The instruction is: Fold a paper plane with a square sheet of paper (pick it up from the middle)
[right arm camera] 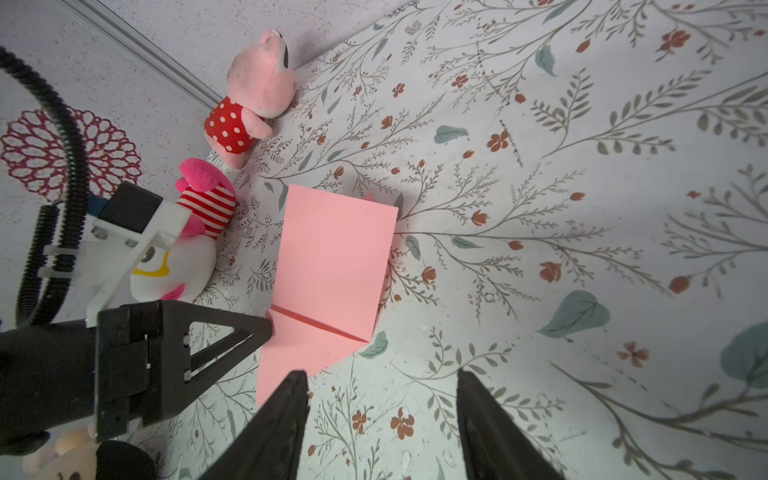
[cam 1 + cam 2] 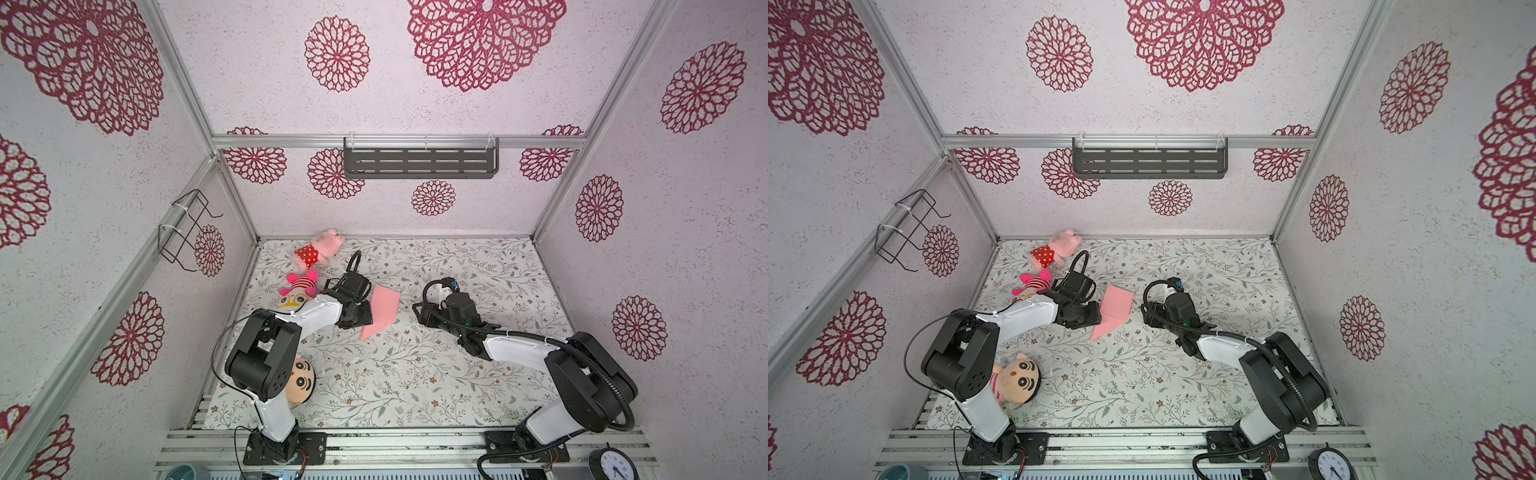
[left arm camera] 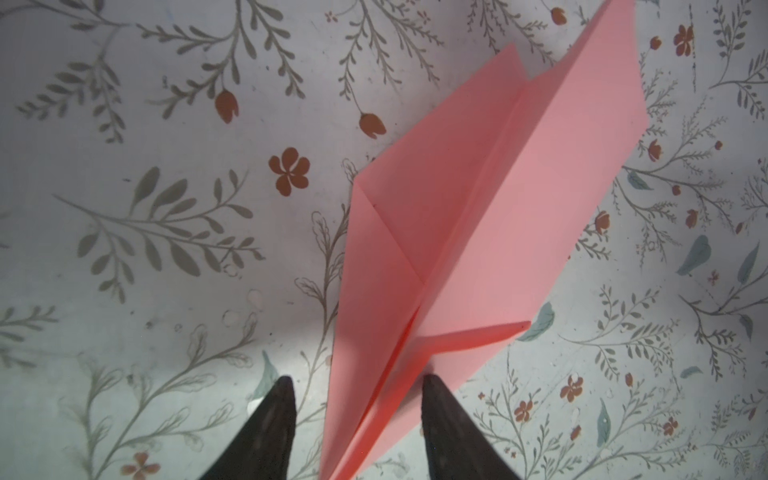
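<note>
black fingertips [image 3: 282,399] of the left gripper [image 3: 357,415] are seen spread apart, with the nose of the paper plane [image 3: 457,232] lying between them, not grasped. the plane [image 2: 384,309] is laid on the table [image 2: 415,374], at 3 o'clock from the left gripper. the right gripper [image 1: 382,399] is released, holding nothing, just beside the plane [image 1: 332,266]. two plush toys [image 2: 316,249] lie at 11 o'clock.

Light is bright, even and soft in both top views, whose straight frame rails bend outward near the edges. The left wrist view is dimmer, with a grey shadow on the tablecloth [image 3: 208,291] beside the folded paper [image 3: 478,216]; the black fingertips [image 3: 274,432] there are blurred.
</note>
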Available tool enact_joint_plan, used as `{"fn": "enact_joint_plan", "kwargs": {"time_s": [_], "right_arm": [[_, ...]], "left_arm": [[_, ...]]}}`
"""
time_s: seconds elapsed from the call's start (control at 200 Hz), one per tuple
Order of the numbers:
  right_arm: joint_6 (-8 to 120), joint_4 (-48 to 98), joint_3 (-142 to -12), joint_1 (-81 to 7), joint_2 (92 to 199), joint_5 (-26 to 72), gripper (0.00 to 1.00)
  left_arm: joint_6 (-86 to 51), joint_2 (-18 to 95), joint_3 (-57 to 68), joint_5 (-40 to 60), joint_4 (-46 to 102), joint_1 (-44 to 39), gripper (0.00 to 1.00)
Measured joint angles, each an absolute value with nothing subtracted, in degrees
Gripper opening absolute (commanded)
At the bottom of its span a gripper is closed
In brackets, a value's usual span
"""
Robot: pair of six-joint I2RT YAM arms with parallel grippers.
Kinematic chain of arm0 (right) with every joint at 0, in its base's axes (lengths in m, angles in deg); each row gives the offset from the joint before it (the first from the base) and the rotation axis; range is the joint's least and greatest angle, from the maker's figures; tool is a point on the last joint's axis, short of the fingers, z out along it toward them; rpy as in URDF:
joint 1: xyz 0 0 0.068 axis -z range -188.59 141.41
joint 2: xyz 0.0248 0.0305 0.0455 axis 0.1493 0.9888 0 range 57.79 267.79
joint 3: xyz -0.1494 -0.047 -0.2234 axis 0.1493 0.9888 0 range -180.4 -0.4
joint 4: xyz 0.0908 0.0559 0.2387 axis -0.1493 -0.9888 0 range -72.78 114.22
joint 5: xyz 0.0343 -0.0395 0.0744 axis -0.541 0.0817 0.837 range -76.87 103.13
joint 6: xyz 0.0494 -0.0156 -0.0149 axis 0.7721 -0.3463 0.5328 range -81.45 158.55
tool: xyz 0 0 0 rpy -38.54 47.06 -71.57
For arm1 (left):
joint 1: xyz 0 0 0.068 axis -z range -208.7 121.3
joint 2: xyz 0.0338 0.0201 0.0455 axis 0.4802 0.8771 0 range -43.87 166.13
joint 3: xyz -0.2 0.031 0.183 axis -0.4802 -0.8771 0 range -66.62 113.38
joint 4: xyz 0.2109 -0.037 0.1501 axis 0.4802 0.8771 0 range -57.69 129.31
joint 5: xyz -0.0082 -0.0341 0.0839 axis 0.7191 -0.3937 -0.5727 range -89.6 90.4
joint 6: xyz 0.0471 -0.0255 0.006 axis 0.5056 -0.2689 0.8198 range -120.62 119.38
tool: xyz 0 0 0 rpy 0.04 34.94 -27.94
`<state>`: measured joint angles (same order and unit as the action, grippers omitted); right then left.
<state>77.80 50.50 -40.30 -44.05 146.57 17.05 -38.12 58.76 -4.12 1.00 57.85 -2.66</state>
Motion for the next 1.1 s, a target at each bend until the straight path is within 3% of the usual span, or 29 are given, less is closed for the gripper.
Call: {"fn": "enact_joint_plan", "kwargs": {"time_s": [0.265,0.645,1.101], "right_arm": [[81.73,50.42,-44.06,-44.42,150.57,22.43,0.59],[90.36,48.93,-53.72,-47.09,163.42,31.78,0.48],[99.87,49.24,-58.84,-47.76,171.94,33.18,0.46]], "left_arm": [[-38.10,62.23,-3.20,0.50,58.22,-2.94,0.41],[-38.45,62.82,-2.92,-0.18,58.29,-4.21,0.18],[-38.64,63.22,-2.83,-0.18,58.55,-4.60,0.10]]}}
